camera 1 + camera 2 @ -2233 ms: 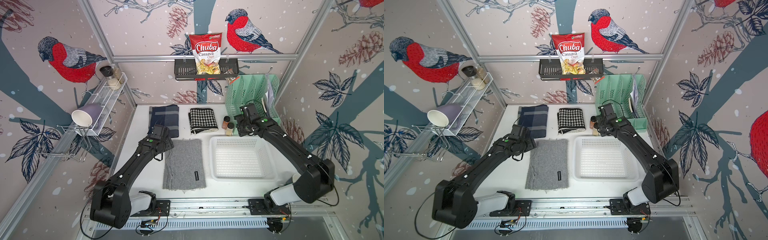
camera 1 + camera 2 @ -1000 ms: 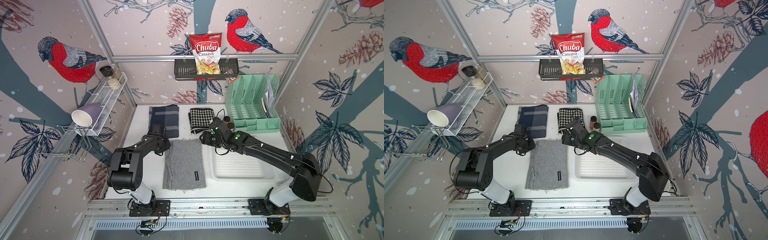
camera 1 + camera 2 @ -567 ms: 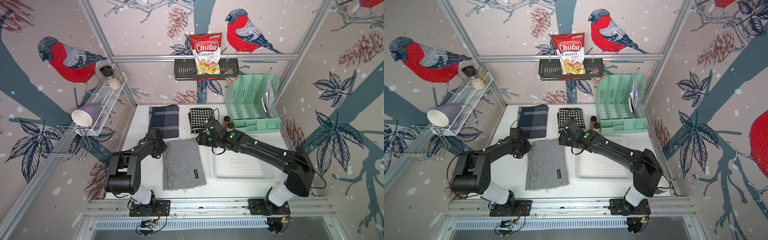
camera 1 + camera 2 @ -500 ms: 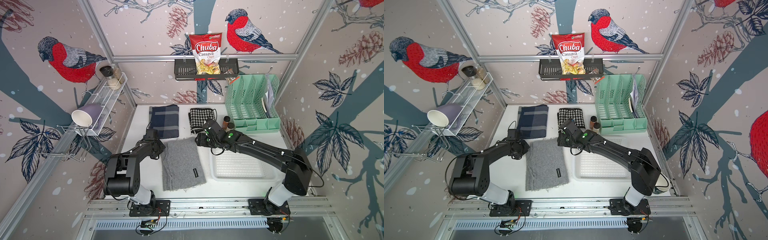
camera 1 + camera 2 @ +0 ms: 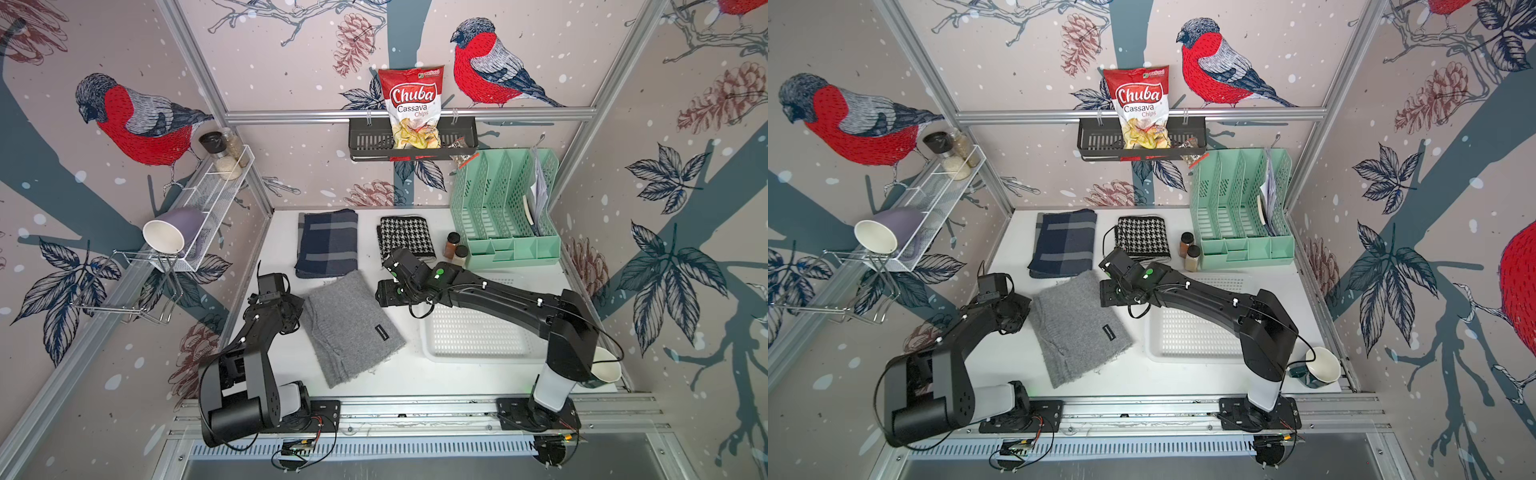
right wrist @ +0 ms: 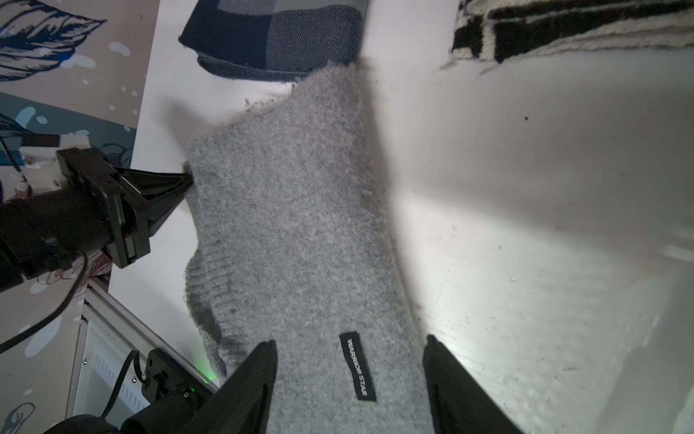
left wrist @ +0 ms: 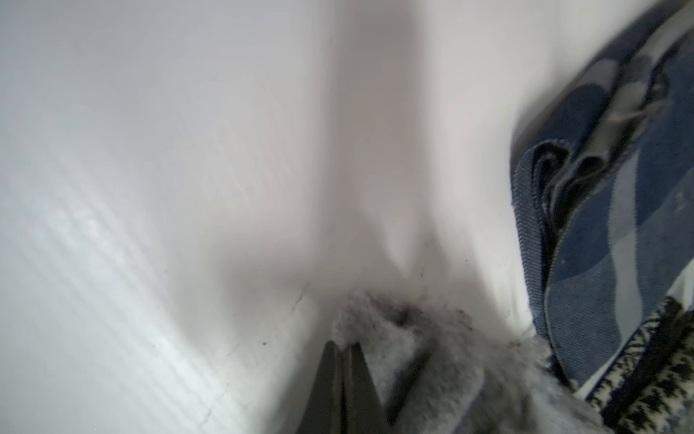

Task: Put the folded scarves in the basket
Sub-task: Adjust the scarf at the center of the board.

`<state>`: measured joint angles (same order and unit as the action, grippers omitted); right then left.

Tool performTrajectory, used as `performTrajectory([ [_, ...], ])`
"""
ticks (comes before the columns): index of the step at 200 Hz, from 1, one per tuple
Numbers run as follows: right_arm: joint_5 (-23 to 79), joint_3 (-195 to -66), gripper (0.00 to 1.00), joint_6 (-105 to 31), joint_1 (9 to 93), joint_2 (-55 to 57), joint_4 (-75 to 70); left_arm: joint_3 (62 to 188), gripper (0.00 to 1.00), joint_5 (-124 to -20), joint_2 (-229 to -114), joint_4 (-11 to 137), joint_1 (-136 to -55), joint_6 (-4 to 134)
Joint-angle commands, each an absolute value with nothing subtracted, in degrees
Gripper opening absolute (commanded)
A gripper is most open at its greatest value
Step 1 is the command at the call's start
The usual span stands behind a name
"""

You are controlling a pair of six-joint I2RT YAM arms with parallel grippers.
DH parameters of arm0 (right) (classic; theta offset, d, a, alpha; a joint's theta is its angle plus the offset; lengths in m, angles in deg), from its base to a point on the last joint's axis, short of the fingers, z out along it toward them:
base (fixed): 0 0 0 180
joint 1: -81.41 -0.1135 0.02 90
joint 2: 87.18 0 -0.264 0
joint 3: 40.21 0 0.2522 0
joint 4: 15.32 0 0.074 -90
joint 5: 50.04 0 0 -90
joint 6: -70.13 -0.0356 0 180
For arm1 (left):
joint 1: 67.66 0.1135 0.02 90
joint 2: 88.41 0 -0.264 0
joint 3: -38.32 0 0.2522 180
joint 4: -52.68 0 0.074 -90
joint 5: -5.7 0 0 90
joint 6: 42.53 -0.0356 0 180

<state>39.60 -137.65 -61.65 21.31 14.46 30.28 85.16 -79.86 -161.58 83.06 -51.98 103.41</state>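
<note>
The task is only at its beginning. The grey scarf (image 5: 349, 328) lies flat on the counter (image 5: 277, 253), just beside the basket (image 5: 478, 357), and the part of the basket that shows holds nothing. Lifting and placing are both left to do.

The left end effector (image 5: 296, 311) is pressed together on the scarf's side edge. The right end effector (image 6: 349, 342) is spread and hangs over the scarf near its label (image 6: 358, 366).

The top views do not show the fingertips. The right wrist view shows both the spread fingers and the left tip at the edge. The left wrist view is blurred.
</note>
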Motion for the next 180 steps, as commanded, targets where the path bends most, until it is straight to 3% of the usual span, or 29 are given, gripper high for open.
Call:
performTrajectory([
  [1,38.79,-137.75,0.74,-61.19,19.76,14.77,33.99,83.49,0.00,-81.27,-158.17,86.74,-51.23,109.69],
  [66,36.23,-137.27,0.85,-60.26,13.85,16.83,35.48,76.36,0.00,-82.47,-141.25,92.92,-51.23,118.78],
  [80,35.76,-137.47,0.85,-58.41,13.23,17.55,36.34,78.67,0.19,-84.24,-138.51,97.27,-51.23,118.58],
  [97,35.46,-137.47,0.83,-55.71,12.19,18.17,37.36,81.80,0.50,-86.63,-134.90,102.14,-51.23,118.42],
  [105,35.48,-137.55,0.82,-54.86,11.57,18.36,37.83,83.13,0.55,-86.98,-133.31,103.48,-51.18,118.13],
  [131,35.74,-137.48,0.80,-51.38,8.82,19.10,39.64,88.90,0.55,-88.53,-132.44,104.81,-51.23,113.25],
  [153,36.12,-137.10,0.77,-48.18,6.20,20.15,40.72,93.37,0.52,-84.01,-139.61,98.35,-51.21,102.97],
  [180,38.46,-138.23,0.73,-45.29,3.26,22.69,43.76,100.62,0.33,-72.23,-158.76,95.41,-51.40,90.12],
])
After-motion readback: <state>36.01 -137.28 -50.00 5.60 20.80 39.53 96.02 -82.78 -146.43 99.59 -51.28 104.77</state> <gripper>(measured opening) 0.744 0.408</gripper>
